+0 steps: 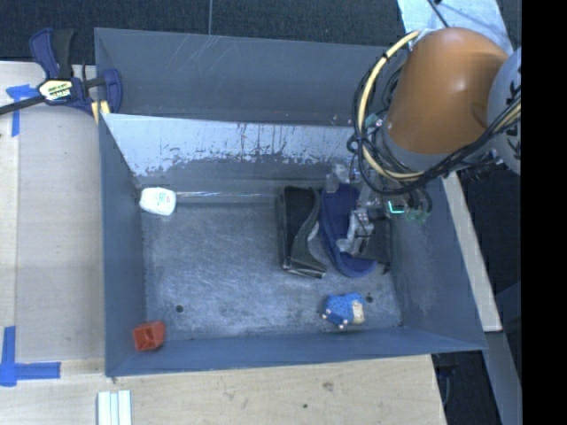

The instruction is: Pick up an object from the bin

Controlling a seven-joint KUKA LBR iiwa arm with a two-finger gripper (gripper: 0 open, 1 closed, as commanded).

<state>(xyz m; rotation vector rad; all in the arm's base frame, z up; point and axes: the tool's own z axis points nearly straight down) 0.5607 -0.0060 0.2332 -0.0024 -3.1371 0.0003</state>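
From where I stand, the wrist wears a big, glossy, rounded orange cover [447,87], with black and pale yellow cables [376,104] looped round its rim, a small green light [396,207] glowing below, and a grey metal hand [361,233].

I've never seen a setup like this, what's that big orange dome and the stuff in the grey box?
One camera looks down into a grey metal bin. The orange dome is a cover on a robot arm reaching in from the right to pick one thing out. Its gripper is low on the bin's right side, at a dark blue thing beside a flat black case. Whether it holds anything, I cannot tell. Also inside: a small white thing back left, a red block front left, a small blue and yellow thing front right.
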